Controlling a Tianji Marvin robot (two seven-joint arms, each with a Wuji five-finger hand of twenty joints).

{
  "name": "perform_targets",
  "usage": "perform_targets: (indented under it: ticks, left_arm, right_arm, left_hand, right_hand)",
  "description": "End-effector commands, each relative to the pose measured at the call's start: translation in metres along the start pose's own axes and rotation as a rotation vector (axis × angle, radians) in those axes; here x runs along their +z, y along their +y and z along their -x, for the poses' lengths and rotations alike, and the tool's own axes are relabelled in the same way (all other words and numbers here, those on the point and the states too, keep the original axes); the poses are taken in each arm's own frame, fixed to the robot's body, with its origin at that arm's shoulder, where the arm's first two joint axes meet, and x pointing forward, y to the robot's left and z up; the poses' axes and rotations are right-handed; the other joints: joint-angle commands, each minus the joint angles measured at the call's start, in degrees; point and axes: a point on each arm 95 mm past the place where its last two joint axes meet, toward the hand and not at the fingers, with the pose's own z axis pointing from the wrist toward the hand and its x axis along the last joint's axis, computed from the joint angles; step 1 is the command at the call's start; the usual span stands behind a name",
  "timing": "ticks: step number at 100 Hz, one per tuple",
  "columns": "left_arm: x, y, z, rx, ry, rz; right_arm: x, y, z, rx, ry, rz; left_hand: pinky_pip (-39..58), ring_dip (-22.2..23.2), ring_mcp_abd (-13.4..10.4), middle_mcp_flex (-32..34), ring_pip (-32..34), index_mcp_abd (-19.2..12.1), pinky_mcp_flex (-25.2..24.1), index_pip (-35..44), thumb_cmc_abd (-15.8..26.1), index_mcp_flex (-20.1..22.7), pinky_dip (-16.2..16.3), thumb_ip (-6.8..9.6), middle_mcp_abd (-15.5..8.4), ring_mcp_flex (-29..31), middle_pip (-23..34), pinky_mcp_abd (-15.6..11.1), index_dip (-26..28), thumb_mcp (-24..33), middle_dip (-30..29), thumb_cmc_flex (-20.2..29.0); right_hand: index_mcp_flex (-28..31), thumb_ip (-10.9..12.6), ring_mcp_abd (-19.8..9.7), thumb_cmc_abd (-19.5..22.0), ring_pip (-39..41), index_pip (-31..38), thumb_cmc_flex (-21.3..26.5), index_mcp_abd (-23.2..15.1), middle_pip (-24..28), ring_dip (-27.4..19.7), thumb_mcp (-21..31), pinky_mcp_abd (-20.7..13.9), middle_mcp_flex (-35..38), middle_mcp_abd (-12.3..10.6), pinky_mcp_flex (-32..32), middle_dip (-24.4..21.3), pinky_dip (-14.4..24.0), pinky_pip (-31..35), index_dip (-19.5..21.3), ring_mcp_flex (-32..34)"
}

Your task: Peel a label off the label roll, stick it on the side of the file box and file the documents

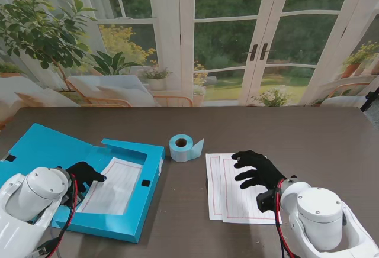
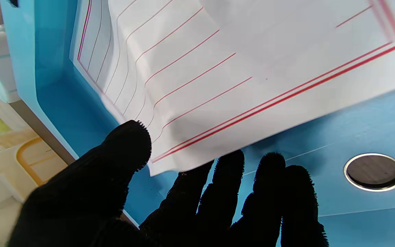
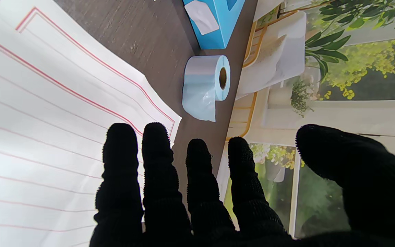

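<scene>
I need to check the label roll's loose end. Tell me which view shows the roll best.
The right wrist view: the label roll lies on its side, core hole visible, with its loose tail on the table. The stand view shows the roll whole but small, between the file box and the documents. The left wrist view shows none of it.

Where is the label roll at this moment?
In the stand view, the label roll stands mid-table, between the open file box on the left and the loose sheets on the right.

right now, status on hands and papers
Left hand pinching sheet in file box. Right hand open over loose sheets. Label roll clear.
</scene>
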Motion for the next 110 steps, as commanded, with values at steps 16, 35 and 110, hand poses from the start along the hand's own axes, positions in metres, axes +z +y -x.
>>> perform_targets:
  ticks: [16, 35, 110]
  left_arm:
    - [-0.014, -0.009, -0.013, 0.033, 0.065, -0.014]
    - [-0.024, -0.015, -0.021, 0.043, 0.135, -0.047]
    - [-0.056, 0.025, -0.061, -0.088, 0.638, -0.165]
  right_arm:
    - [0.002, 0.001, 0.004, -0.102, -0.008, 0.004]
    - [0.002, 0.010, 0.008, -0.274, -0.043, 0.018]
    - [0.004, 0.053, 0.031, -0.738, -0.381, 0.208]
  left_hand:
    - [-15.2, -6.0, -2.3, -8.6, -10.1, 2.9, -4.5, -10.6, -0.6, -4.6, -1.7, 0.82, 0.5, -9.1, -6.5, -3.6, -5.9, -5.6, -7.9, -4.7]
    - [-19.4, -7.3, -3.3, -11.5, -12.9, 2.2, -5.6, -11.7, 0.0, -5.5, -2.7, -0.07, 0.0, -11.6, -7.5, -4.6, -6.5, -5.1, -9.7, -7.1]
    - [-22.7, -5.2, -0.9, -4.9, -12.8, 1.9, -5.9, -8.6, 0.9, 2.5, 0.0, -0.15, 2.1, -8.3, -5.6, -2.7, -4.3, -0.2, -7.3, -5.5]
  right_hand:
    - [-0.5, 3.7, -0.4, -1.4, 0.3, 0.1, -4.4, -0.1, 0.1, -0.1, 2.5, -0.6, 0.5, -0.2, -14.9, -0.5, 1.4, -0.8, -0.7, -0.1]
    - [-3.6, 9.4, -2.4, -3.2, 3.3, 0.9, -15.4, 1.8, 2.6, 1.3, 8.2, -1.6, -4.1, -1.3, -14.0, 2.0, 1.7, 2.0, -0.7, -1.4]
    - [-4.2, -19.3, -5.2, -14.0, 21.8, 13.1, -17.6, 9.1, 16.1, 6.6, 7.7, -3.8, -1.3, -2.0, 6.4, 11.8, 0.9, 28.7, 6.1, 13.2]
